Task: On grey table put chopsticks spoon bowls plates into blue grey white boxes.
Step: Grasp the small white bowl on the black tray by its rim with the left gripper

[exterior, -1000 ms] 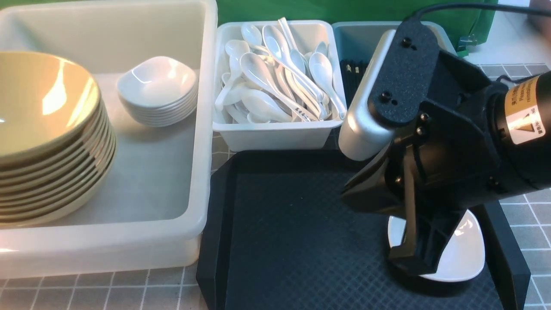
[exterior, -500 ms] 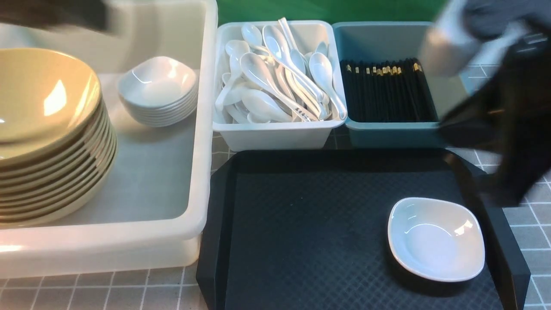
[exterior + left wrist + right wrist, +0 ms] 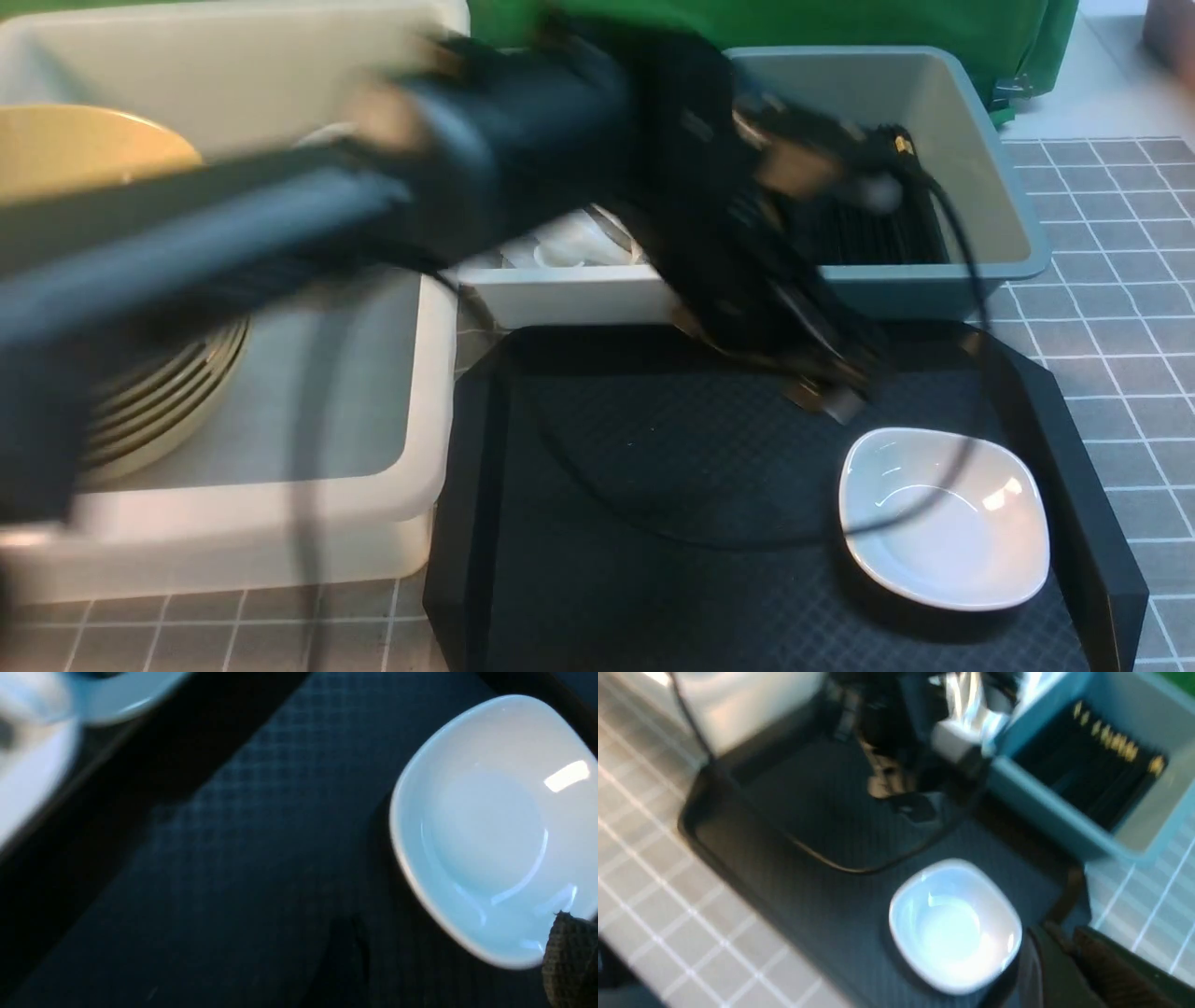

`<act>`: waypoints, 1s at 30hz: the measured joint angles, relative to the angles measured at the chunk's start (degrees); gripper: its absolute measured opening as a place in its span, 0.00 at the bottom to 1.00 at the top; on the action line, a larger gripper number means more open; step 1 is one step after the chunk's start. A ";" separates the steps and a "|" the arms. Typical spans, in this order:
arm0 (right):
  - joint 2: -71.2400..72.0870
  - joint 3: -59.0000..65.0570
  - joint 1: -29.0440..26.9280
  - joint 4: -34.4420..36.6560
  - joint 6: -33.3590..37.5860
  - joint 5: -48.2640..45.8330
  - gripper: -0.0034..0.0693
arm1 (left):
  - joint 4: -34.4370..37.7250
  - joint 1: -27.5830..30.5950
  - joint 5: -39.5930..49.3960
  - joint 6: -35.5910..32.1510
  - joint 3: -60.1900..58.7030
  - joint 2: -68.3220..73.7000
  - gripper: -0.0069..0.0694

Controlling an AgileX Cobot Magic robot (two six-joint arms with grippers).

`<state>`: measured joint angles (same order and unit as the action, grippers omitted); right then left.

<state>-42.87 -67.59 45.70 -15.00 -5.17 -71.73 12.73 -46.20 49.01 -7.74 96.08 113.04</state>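
Saw left pincer (image 3: 455,952) spread wide, right pincer (image 3: 1064,942) pressed together. Near left pincer, saw white bowl (image 3: 962,555) on black tray (image 3: 653,607). Feared knocking its rim by too quick descent; farther out, feared snagging from loose cable (image 3: 972,271).

I note a smooth, glossy bowl (image 3: 945,519), ceramic-looking, with sharp highlights. Black tray (image 3: 653,597): matt, plastic-looking, floor finely textured in a crosshatch. I read the blue-grey box (image 3: 1013,201) as smooth plastic, low sheen. Large white box (image 3: 428,392): plastic-looking, smooth, softly shiny.
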 joint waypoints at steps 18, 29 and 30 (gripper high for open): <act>0.00 1.83 0.00 0.00 -0.05 -0.97 0.19 | 9.54 -1.26 -6.82 -2.32 7.06 16.95 0.37; -0.76 1.84 0.00 0.23 -0.05 4.94 0.20 | 3.47 4.57 4.13 -6.62 13.48 4.16 0.09; -0.90 1.84 0.00 0.23 -0.05 4.94 0.20 | 3.47 4.86 4.29 -6.62 13.58 4.16 0.09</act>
<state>-43.76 -65.76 45.70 -14.77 -5.22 -66.78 16.20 -41.34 53.29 -14.36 109.66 117.21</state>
